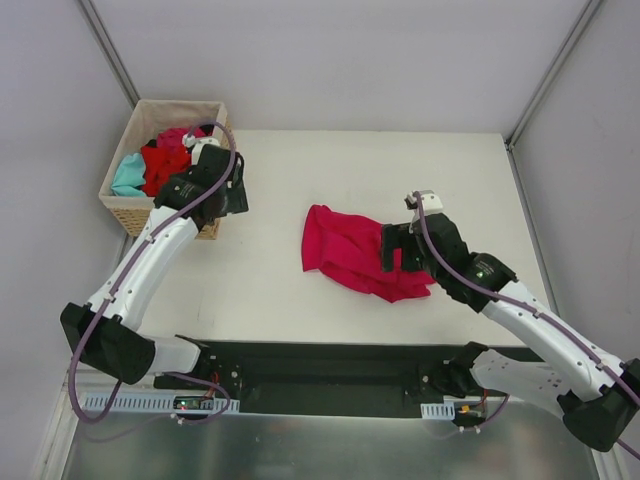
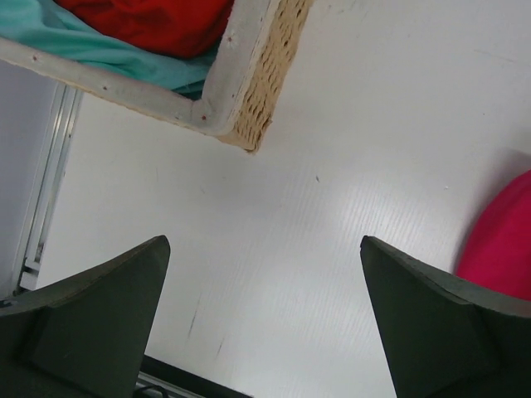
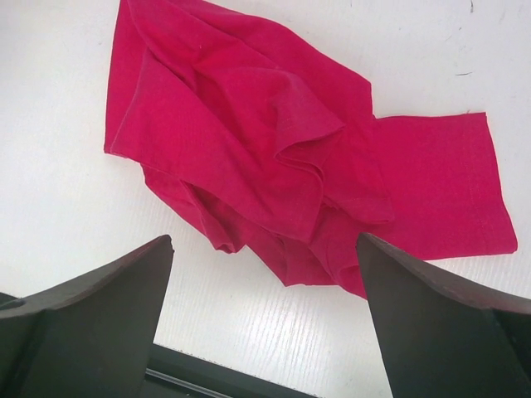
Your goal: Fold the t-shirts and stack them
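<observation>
A crumpled magenta-pink t-shirt (image 1: 350, 253) lies on the white table, right of centre; it also shows in the right wrist view (image 3: 274, 141). My right gripper (image 1: 392, 247) hovers over its right part, open and empty (image 3: 264, 249). A red t-shirt (image 1: 163, 165), a teal one (image 1: 130, 175) and a pink one (image 1: 180, 135) lie bunched in the wicker basket. My left gripper (image 1: 215, 190) is open and empty above the table by the basket's near right corner (image 2: 264, 249). An edge of the magenta-pink shirt (image 2: 502, 240) shows at the right of the left wrist view.
The tan wicker basket (image 1: 127, 215) stands at the table's far left corner; its corner (image 2: 249, 99) shows in the left wrist view. The table's black front rail (image 1: 320, 362) runs between the arm bases. Grey walls enclose the table.
</observation>
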Tool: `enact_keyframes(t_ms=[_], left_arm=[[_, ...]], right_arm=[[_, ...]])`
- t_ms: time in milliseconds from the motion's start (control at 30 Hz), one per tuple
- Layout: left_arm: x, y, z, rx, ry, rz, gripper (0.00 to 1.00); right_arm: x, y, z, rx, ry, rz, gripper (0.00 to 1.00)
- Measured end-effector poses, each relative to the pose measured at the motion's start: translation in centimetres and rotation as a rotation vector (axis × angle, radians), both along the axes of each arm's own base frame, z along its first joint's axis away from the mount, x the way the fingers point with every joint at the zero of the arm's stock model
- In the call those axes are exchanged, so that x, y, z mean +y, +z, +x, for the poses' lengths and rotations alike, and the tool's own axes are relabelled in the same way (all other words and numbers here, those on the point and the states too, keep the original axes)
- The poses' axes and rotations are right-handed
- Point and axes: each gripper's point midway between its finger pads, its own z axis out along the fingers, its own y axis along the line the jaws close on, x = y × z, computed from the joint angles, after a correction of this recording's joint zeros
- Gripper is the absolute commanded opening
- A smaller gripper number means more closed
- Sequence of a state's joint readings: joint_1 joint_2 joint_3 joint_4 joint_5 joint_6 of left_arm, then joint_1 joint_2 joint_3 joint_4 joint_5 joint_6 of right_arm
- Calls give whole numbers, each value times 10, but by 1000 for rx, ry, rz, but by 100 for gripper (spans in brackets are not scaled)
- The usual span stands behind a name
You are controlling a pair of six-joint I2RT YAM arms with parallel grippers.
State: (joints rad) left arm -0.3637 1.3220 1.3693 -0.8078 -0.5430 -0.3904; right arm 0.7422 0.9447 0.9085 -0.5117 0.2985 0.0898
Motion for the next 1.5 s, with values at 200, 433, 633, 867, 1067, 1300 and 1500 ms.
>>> enact_keyframes(t_ms=[200, 433, 633, 867, 1067, 1300, 1500], left_arm=[[13, -21, -14, 40, 66, -55, 99], [44, -64, -29, 150, 203, -73, 99], [54, -87, -15, 200, 249, -83, 99], [69, -113, 23, 242, 292, -94, 99], [93, -116, 56, 234, 350, -119, 99], [121, -109, 111, 191, 396, -125, 99], [131, -110, 126, 242, 393, -142, 99]], right_arm=[[-2, 3, -2, -12, -1, 8, 97], [-2, 4, -3, -13, 1, 10, 97], [-2, 4, -2, -13, 2, 11, 97], [-2, 2, -2, -13, 1, 10, 96], [-4, -10, -5, 9, -1, -12, 97], [-3, -13, -3, 18, -1, -15, 97], [-2, -19, -3, 29, -2, -25, 97]])
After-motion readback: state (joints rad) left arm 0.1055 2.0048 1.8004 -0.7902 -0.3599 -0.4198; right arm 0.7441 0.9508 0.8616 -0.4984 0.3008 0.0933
